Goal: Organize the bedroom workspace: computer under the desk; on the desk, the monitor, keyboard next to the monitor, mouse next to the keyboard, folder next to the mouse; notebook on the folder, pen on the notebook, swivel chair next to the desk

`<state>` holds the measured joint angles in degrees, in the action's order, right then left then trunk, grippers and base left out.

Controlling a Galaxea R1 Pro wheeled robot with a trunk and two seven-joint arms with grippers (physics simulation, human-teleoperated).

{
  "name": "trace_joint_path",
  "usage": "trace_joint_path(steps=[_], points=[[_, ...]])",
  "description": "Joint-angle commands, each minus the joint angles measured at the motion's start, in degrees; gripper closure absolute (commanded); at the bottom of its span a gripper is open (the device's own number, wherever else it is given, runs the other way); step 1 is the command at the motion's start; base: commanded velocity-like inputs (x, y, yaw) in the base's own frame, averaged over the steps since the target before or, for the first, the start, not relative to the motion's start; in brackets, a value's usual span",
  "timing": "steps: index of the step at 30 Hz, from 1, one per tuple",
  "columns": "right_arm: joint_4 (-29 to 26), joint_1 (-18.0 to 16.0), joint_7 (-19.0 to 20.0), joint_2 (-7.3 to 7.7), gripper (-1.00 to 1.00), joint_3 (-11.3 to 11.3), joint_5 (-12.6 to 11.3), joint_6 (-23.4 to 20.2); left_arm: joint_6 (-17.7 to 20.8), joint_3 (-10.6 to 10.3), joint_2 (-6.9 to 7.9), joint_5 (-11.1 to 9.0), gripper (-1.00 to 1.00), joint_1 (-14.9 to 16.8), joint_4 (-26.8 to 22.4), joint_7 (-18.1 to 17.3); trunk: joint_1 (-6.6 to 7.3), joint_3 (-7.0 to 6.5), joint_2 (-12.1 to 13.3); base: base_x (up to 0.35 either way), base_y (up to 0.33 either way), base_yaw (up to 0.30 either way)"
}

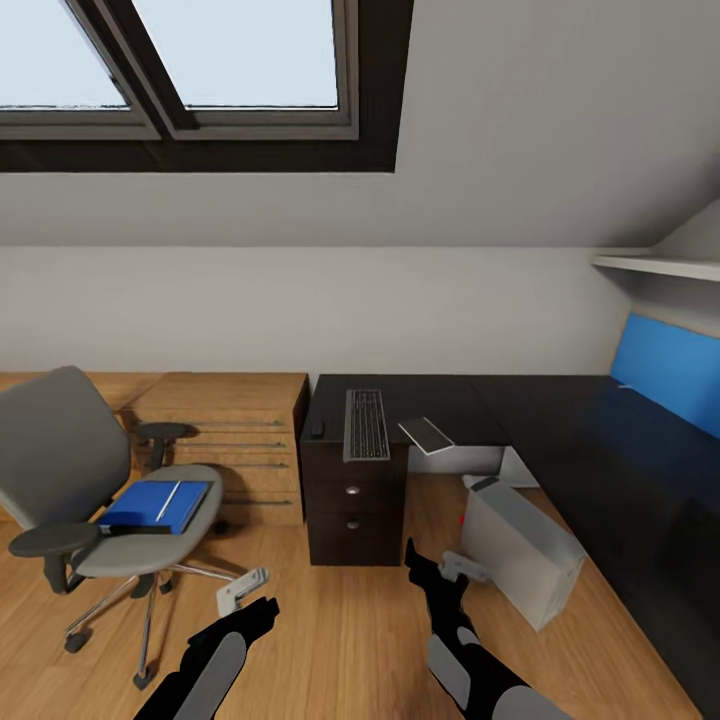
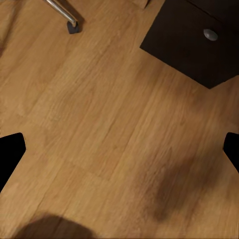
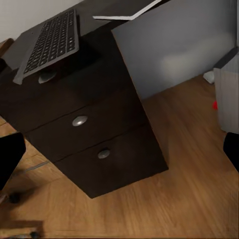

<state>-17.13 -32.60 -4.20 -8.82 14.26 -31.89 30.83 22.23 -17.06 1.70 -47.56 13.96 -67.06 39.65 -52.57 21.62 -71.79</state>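
Observation:
The grey swivel chair [image 1: 70, 470] stands on the floor at the left, with the blue folder [image 1: 150, 508] on its seat and the thin white pen [image 1: 168, 500] lying across the folder. On the near end of the black desk [image 1: 560, 410] lie the keyboard [image 1: 366, 425] [image 3: 52, 42], the small dark mouse [image 1: 318, 428] to its left and the dark notebook [image 1: 427, 434] to its right. The grey computer [image 1: 520, 548] [image 3: 228, 94] rests on the floor at the desk's inner corner. The monitor is out of view. Both my left gripper [image 1: 262, 612] [image 2: 119, 154] and right gripper [image 1: 420, 560] [image 3: 119, 154] hang open and empty over the floor.
The black drawer unit [image 1: 355, 510] [image 3: 84, 134] with silver knobs stands right ahead of my right gripper. A light-wood drawer chest [image 1: 245, 445] sits between it and the chair. The chair's chrome base [image 1: 200, 590] [image 2: 64, 12] reaches toward my left arm. A blue wall panel [image 1: 665, 370] backs the desk's right wing.

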Motion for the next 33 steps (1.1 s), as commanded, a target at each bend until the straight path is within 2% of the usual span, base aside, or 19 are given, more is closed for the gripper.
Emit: trace_joint_path(steps=[1, 2, 4, 5, 7, 8, 9, 10, 13, 15, 17, 23, 24, 25, 27, 28, 33], points=[[0.01, -0.04, 1.34, 0.04, -1.00, 0.41, -0.35, -0.18, 0.09, -0.17, 0.06, -0.34, -1.00, 0.05, -0.10, 0.56, -0.23, 0.25, -0.46, 0.000, 0.000, 0.000], [0.00, -0.03, 5.04, 0.12, -1.00, 0.27, -0.81, -1.43, 0.09, -0.17, 0.06, -0.34, -1.00, 0.05, -0.13, 0.70, -0.45, 0.43, -0.86, 0.000, 0.000, 0.000], [0.00, -0.02, 8.75, 0.23, -1.00, 0.07, -1.86, -3.45, 0.09, -0.17, 0.06, -0.34, -1.00, 0.04, -0.16, 0.79, -0.89, 0.79, -1.66, 0.000, 0.000, 0.000], [-0.04, -0.02, 12.15, 0.32, -1.00, -0.17, -3.66, -6.16, 0.09, -0.17, 0.06, -0.34, -1.00, 0.05, -0.20, 0.85, -1.11, 0.97, -2.06, 0.000, 0.000, 0.000], [-0.06, -0.01, 15.19, 0.42, -1.00, -0.37, -6.11, -9.18, 0.09, -0.17, 0.06, -0.34, -1.00, 0.05, -0.24, 0.89, -1.55, 1.33, -2.87, 0.000, 0.000, 0.000], [-0.11, -0.01, 17.89, 0.54, -1.00, -0.50, -8.85, -12.03, 0.09, -0.17, 0.08, -0.34, -1.00, 0.07, -0.29, 0.91, -1.77, 1.51, -3.27, 0.000, 0.000, 0.000], [-0.12, -0.01, 19.13, 0.61, -1.00, -0.54, -10.21, -13.27, 0.09, -0.17, 0.09, -0.34, -1.00, 0.08, -0.32, 0.92, -1.99, 1.69, -3.67, 0.000, 0.000, 0.000], [-0.15, -0.01, 21.24, 0.81, -1.00, -0.59, -12.71, -15.31, 0.09, -0.13, 0.11, -0.34, -1.00, 0.06, -0.43, 0.92, -2.21, 1.87, -4.07, 0.000, 0.000, 0.000], [-0.17, -0.01, 23.83, 1.23, -1.00, -0.62, -16.11, -17.63, 0.09, -0.11, 0.13, -0.34, -1.00, 0.03, -0.93, 0.91, -2.86, 2.41, -5.27, 0.000, 0.000, 0.000], [-0.18, -0.01, 24.71, 1.42, -1.00, -0.62, -17.31, -18.41, 0.09, -0.10, 0.14, -0.34, -1.00, 0.03, -1.26, 0.96, -3.30, 2.77, -6.07, 0.000, 0.000, 0.000], [-0.23, -0.01, 25.18, 1.51, -1.00, -0.65, -17.92, -18.84, 0.09, -0.10, 0.14, -0.35, -1.00, 0.02, -1.46, 1.08, -3.74, 3.13, -6.88, 0.000, 0.000, 0.000], [-0.19, -0.01, 25.38, 1.42, -1.00, -0.58, -18.34, -19.32, 0.12, -0.16, 0.20, -0.59, -1.00, 0.02, -1.19, 0.92, -3.74, 3.13, -6.88, 0.000, 0.000, 0.000], [-0.27, -0.01, 21.39, 1.20, -1.00, -0.62, -18.57, -18.97, 0.10, -0.10, 0.29, -0.56, -1.00, 0.02, 0.02, 0.74, -3.74, 3.13, -6.88, 0.151, 0.000, 0.000], [-0.63, -0.01, 19.17, 1.16, -1.00, -0.61, -18.60, -18.57, 0.10, -0.09, 0.30, -0.53, -1.00, 0.02, 0.24, 0.72, -3.74, 3.13, -6.88, 0.212, 0.000, 0.000], [-1.80, -0.01, 16.84, 1.08, -1.00, -0.52, -18.69, -17.53, 0.09, -0.12, 0.30, -0.52, -1.00, 0.02, 0.46, 0.71, -3.74, 3.13, -6.88, 0.258, 0.000, 0.000], [-3.44, -0.01, 14.79, 0.94, -1.00, -0.40, -18.80, -15.44, 0.09, -0.16, 0.25, -0.55, -1.00, 0.02, 0.65, 0.71, -3.74, 3.13, -6.88, 0.309, 0.000, 0.000], [-3.98, -0.01, 14.84, 0.85, -1.00, -0.36, -18.92, -15.26, 0.04, -0.16, 0.24, -0.54, -1.00, 0.02, 0.70, 0.77, -3.74, 3.13, -6.88, 0.317, 0.000, 0.000]])
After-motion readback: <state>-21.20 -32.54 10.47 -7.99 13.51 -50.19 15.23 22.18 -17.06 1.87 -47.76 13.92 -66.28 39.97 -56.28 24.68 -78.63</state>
